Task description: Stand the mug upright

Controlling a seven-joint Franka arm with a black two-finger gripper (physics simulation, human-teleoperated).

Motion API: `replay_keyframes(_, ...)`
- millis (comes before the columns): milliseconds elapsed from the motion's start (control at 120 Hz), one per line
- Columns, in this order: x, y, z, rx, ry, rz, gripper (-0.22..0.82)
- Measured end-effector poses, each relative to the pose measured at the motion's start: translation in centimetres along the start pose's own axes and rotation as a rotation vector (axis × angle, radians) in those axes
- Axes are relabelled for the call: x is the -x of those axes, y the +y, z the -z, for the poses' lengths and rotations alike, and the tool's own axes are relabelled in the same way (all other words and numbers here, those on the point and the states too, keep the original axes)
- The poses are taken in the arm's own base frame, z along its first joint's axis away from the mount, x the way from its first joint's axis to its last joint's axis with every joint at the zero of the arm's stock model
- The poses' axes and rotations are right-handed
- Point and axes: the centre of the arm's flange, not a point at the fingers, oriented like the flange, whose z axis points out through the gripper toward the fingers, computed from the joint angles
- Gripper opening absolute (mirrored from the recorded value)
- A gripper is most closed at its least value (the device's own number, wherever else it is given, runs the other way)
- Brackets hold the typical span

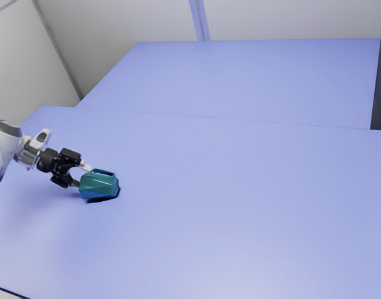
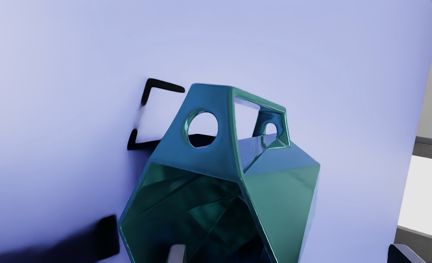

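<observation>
The gripper (image 1: 83, 175) is at the exterior view's left, right beside a teal faceted mug (image 1: 98, 185). The mug lies on its side on the table, its handle on the upper side and its mouth facing my hand. In the wrist view the gripper (image 2: 289, 254) stands open with its fingers wide apart. One finger (image 2: 177, 254) overlaps the dark mouth of the mug (image 2: 278, 204); the other finger is outside, past the mug's green side wall. Whether the first fingertip is inside the mouth cannot be told.
The blue-lilac table (image 1: 240, 205) stretches away from the mug toward the exterior view's right. Behind it is another surface (image 1: 253, 75) of the same colour, with pale walls beyond. Dark shadows of the mug and hand fall on the table.
</observation>
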Motion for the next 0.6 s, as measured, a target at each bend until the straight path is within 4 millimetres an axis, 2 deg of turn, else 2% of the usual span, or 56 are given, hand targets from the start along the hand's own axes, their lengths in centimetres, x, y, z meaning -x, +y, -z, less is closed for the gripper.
replay_keyframes(125,0.0,0.2,-0.6,0.039,0.015,-0.034,0.58)
replay_keyframes(267,-0.1,0.4,-0.7,0.055,0.024,-0.072,0.22)
replay_keyframes(350,-0.1,0.5,-0.7,0.059,0.026,-0.092,0.06)
replay_keyframes(467,-0.1,0.8,-0.5,0.066,0.027,-0.119,-0.06)
replay_keyframes(600,0.0,1.4,-0.5,0.087,0.016,-0.147,-0.12)
